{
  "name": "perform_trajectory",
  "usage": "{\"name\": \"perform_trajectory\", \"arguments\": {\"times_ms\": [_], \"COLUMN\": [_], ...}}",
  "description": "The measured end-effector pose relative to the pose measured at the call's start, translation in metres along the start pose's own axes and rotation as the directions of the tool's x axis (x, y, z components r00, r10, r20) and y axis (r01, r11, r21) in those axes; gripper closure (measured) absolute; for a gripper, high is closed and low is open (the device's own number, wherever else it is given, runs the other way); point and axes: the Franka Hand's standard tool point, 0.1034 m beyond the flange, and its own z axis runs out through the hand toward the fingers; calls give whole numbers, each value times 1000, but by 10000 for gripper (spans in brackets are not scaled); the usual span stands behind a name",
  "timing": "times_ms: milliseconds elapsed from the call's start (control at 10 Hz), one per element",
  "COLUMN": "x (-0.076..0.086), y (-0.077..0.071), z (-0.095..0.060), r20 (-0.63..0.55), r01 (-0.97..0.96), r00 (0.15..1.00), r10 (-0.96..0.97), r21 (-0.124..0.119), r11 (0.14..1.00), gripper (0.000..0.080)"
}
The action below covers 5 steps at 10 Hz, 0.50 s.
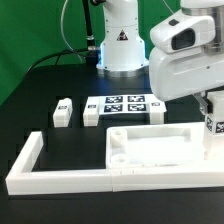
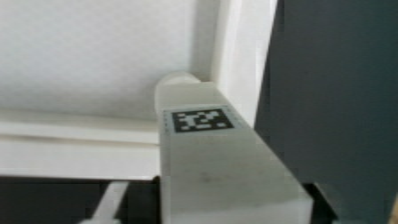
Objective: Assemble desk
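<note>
Tool [image 1: 211, 112] is clenching one tagged leg [image 2: 201, 120] at the desk top's [image 1: 155, 146] end on the exterior view's right, and is holding it roughly upright with its square tag facing the exterior camera. In the wrist view, this leg is sitting right against the desk top's raised rim near a corner, though whether it is touching the rim is not clear. The black worktop [image 1: 60, 75] is showing just past that edge. The desk top is lying flat, hollow side up, with its near long edge resting along the white border frame [image 1: 60, 178]. The frame is running on past the desk top toward the exterior view's left and turning away from the camera at its end. Two loose legs [image 1: 63, 112] [image 1: 90, 115] are lying beyond the desk top's far edge, off toward the exterior view's left. The marker board [image 1: 125, 103] is lying just behind that same far edge.
</note>
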Motion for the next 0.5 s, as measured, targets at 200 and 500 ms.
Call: {"name": "perform_trajectory", "arguments": {"times_ms": [200, 500], "x": [4, -3], "y": [2, 6], "z": [1, 2], "r20": [-68, -140], "r01": [-152, -594], "r00": [986, 787], "r10": [152, 601], "r21": [2, 92], "r11": [988, 799], "gripper": [492, 498]}}
